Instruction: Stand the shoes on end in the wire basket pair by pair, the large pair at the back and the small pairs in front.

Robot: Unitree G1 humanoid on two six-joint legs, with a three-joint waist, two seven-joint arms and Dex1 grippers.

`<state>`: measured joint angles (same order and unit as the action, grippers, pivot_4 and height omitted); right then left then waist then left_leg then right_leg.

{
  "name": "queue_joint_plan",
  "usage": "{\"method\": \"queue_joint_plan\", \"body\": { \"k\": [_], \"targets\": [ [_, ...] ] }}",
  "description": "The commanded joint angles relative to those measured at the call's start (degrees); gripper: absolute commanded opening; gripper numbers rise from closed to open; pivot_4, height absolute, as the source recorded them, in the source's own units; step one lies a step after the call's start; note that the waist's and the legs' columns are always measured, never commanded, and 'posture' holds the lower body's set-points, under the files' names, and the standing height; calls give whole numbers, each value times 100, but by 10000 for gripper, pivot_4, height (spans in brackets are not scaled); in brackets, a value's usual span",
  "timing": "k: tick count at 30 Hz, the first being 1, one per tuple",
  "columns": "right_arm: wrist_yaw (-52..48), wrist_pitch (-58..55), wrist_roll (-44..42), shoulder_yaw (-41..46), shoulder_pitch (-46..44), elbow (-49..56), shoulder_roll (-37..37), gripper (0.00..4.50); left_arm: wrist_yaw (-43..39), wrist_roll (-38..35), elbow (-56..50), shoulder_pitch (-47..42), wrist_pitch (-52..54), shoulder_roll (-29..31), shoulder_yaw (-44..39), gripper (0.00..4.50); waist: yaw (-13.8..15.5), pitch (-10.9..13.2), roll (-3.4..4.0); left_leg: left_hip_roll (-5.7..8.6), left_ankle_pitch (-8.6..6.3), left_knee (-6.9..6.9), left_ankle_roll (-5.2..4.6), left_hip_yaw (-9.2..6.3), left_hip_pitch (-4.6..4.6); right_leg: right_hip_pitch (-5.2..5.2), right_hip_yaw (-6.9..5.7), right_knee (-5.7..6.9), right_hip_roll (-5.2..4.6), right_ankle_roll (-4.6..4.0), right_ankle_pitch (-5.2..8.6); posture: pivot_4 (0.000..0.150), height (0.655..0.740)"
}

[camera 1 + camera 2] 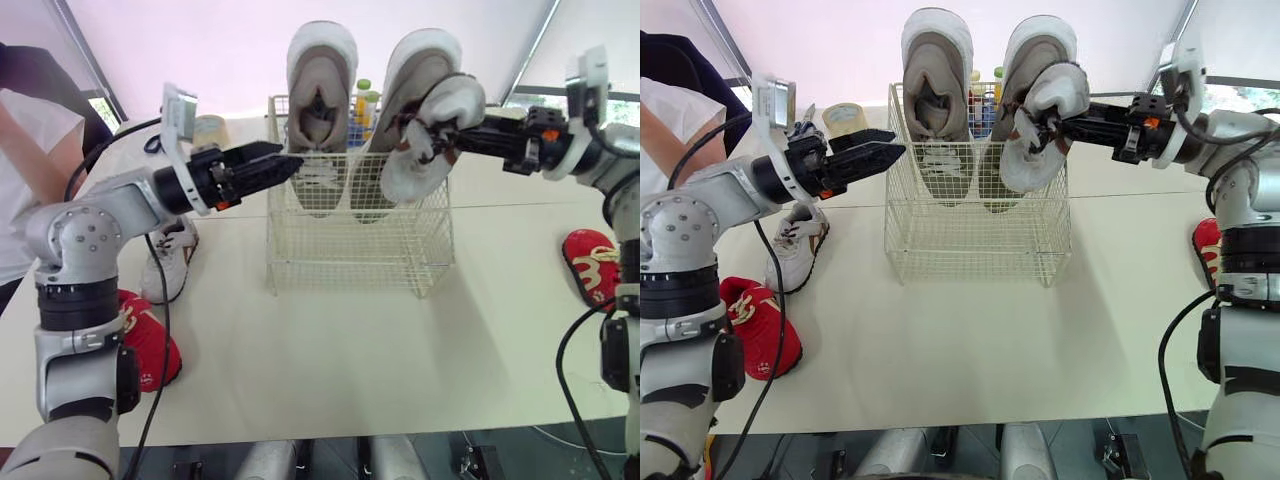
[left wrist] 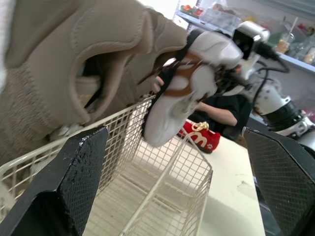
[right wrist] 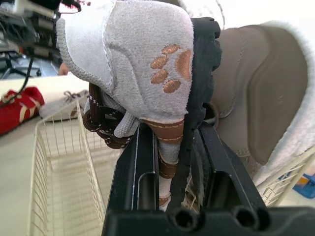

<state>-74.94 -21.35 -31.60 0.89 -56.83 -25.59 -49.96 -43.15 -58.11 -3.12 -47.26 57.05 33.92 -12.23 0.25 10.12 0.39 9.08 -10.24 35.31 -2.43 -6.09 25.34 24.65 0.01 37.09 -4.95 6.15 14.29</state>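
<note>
A white wire basket (image 1: 350, 250) stands mid-table. Two large tan shoes (image 1: 322, 75) (image 1: 420, 70) stand on end along its back. My right gripper (image 1: 452, 133) is shut on a small white shoe (image 1: 425, 150) with brown laces and a paw print (image 3: 170, 61), holding it over the basket's front right part, against the right tan shoe. My left gripper (image 1: 285, 162) hovers open at the basket's upper left rim, with nothing between its fingers (image 2: 74, 182). The matching small white shoe (image 1: 172, 262) lies on the table left of the basket, under my left arm.
One red shoe (image 1: 150, 345) lies at the table's left edge, another (image 1: 592, 265) at the right edge. A tape roll (image 1: 210, 130) and bottles (image 1: 365, 100) stand behind the basket. A person (image 1: 25, 150) stands at the far left.
</note>
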Motion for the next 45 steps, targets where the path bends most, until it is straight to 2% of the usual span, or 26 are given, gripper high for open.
{"method": "queue_joint_plan", "body": {
  "k": [1, 10, 17, 18, 19, 26, 30, 33, 38, 42, 45],
  "targets": [
    [-213, 157, 175, 33, 128, 266, 67, 3881, 54, -89, -208, -8, -4, 3, -122, 44811, 7, 0, 0, 0, 0, 0, 0, 0, 0, 0, 0, 0, 0, 0, 0, 1500, 7400],
    [-18, 711, 703, 99, 658, 223, 484, 3881, 176, -120, -286, -55, 10, -57, -124, 44811, 31, 0, 0, 0, 13, -1, 21, -1, 0, 1, 0, 1, 1, 0, 0, 1500, 7400],
    [326, 1063, 988, 230, 1018, 590, 434, 37651, 207, -67, -307, 7, 71, 63, -147, 45000, 40, 0, -1, 0, 15, 2, 23, -1, -2, -2, 0, 4, 2, 1, -1, 1500, 7400],
    [382, 1073, 1042, 265, 1097, 756, 335, 41929, 216, -12, -314, 36, 64, 126, -158, 45000, 47, 0, -1, 0, 12, 5, 20, -1, -3, -4, 0, 5, 2, 1, -1, 1500, 7400],
    [439, 1071, 1090, 306, 1181, 924, 230, 44246, 214, 30, -328, 74, 65, 202, -177, 45000, 49, 0, -1, 1, 5, 6, 8, -1, -3, -5, 0, 7, 2, 1, -1, 1500, 7400],
    [945, 834, 1116, 1018, 1768, 2084, -614, 44246, 100, 237, -249, 430, 21, 975, -400, 45000, 52, 0, 0, 2, 3, 4, 6, -2, -2, 0, 1, 7, 1, -1, 0, 1500, 7400],
    [1132, 314, 709, 1613, 1891, 2741, -954, 44246, 117, 1074, 124, 686, -380, 1491, -214, 45000, 18, -3, 7, -1, 5, -11, 9, -1, -3, 8, 4, 10, 0, -5, 2, 1500, 7400],
    [1199, -338, 0, 1787, 1813, 3603, -941, 44246, 376, 1600, 739, 586, -507, 1569, -116, 45000, 39, -3, 7, -4, 5, -17, 10, -2, -6, 9, 5, 13, 1, -27, 14, 1500, 7400],
    [1435, -1355, -1396, 1306, 1266, 5093, -634, 44246, 834, 2643, 2305, 37, -596, 1636, 290, 45000, 40, 0, 3, -3, 4, -15, 8, -2, -3, 9, 5, 12, 0, -26, 14, 1500, 7400],
    [1542, -1584, -1689, 996, 1182, 5460, -427, 44246, 603, 3072, 3305, -366, -627, 1557, 537, 45000, 51, -2, -19, -3, 1, -15, 2, -4, 1, 11, 2, 0, -1, -17, 10, 1500, 7400],
    [1566, -1530, -1589, 840, 1200, 5501, -372, 44246, 405, 3363, 3929, -567, -892, 1488, 636, 45000, 65, -2, -22, 7, -5, -9, -7, -2, 4, 22, 2, -10, -8, -8, 4, 1500, 7400]
  ]
}}
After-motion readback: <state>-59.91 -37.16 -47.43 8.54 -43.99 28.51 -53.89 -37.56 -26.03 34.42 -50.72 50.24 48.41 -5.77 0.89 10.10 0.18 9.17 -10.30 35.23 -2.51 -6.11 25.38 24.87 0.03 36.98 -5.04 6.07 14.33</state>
